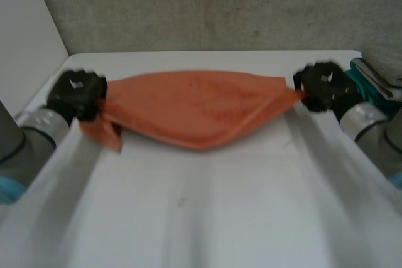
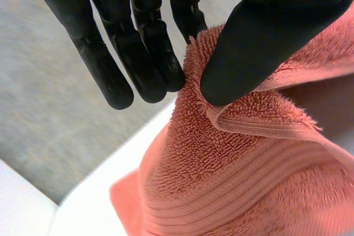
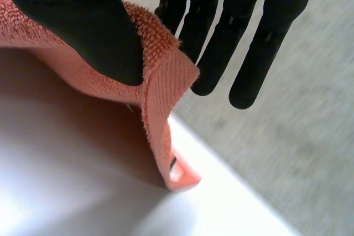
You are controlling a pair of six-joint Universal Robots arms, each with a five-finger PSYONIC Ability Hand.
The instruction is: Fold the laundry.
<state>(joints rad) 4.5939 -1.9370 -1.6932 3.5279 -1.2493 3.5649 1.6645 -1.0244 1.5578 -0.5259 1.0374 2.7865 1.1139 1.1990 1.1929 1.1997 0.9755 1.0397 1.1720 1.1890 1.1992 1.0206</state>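
A folded grey cloth sits beside my right hand. My orange towel spans crosswise, with the left hand and the right pinching its corners.

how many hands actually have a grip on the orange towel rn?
2. Left hand pinches the orange towel at its left corner; right hand pinches the right corner.

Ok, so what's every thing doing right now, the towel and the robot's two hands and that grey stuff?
Orange towel: held up, stretched between both hands, sagging in the middle.
Left hand: shut, thumb and fingers pinching one towel corner.
Right hand: shut, pinching the opposite corner.
Grey cloth: lying on a teal thing, untouched.
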